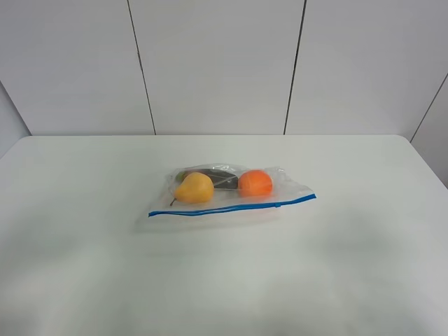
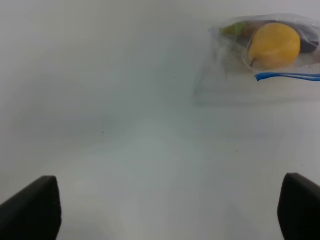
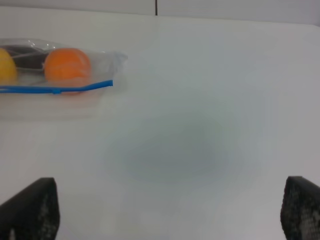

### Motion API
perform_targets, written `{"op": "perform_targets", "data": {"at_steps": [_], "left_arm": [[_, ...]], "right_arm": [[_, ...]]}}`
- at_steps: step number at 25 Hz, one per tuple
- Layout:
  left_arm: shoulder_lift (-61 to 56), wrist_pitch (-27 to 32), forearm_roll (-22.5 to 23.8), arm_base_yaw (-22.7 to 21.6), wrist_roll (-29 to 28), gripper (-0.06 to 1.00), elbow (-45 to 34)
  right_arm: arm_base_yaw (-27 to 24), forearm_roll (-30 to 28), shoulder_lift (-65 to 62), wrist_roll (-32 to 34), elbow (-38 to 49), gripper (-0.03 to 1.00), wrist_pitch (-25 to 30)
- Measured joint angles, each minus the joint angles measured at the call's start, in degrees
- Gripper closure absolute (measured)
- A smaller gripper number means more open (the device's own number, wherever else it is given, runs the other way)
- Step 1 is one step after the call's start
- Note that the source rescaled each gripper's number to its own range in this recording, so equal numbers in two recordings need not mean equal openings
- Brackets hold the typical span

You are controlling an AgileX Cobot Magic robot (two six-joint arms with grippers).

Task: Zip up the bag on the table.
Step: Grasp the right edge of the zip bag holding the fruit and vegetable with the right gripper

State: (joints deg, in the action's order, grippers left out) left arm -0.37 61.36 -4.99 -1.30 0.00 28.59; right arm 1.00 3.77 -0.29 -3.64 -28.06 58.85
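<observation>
the bag lay flat on the table, about midway between the table's left and right edges and a little toward the far side in the high view. through its clear, crinkled plastic showed a yellow pear on the left, an orange on the right, and a dark item behind and between them. the blue zipper strip ran along the near edge of the bag, climbing slightly toward the right. whether that strip was sealed could not be told.

the left fingers stood spread wide with nothing between them, above bare table. the pear end of the bag lay well ahead of them and off to their right side. the right fingers were likewise spread wide and held nothing. the orange end of the bag and the tip of the strip lay well ahead and off to their left. neither pair touched the bag. grey wall panels rose behind the table's far edge.
</observation>
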Motion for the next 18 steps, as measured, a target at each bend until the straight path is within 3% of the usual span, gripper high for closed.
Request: {"op": "perform_targets", "data": {"at_steps": [10, 18], "left_arm": [[0.0, 0.0, 0.0, 0.0, 0.0, -0.06, 0.0], [0.0, 0.0, 0.0, 0.0, 0.0, -0.06, 0.0]], "right_arm": [[0.0, 0.0, 3.2, 0.0, -2.4, 0.01, 0.0], [0.0, 3.0, 33.8, 0.0, -20.5, 0.01, -0.9]]}}
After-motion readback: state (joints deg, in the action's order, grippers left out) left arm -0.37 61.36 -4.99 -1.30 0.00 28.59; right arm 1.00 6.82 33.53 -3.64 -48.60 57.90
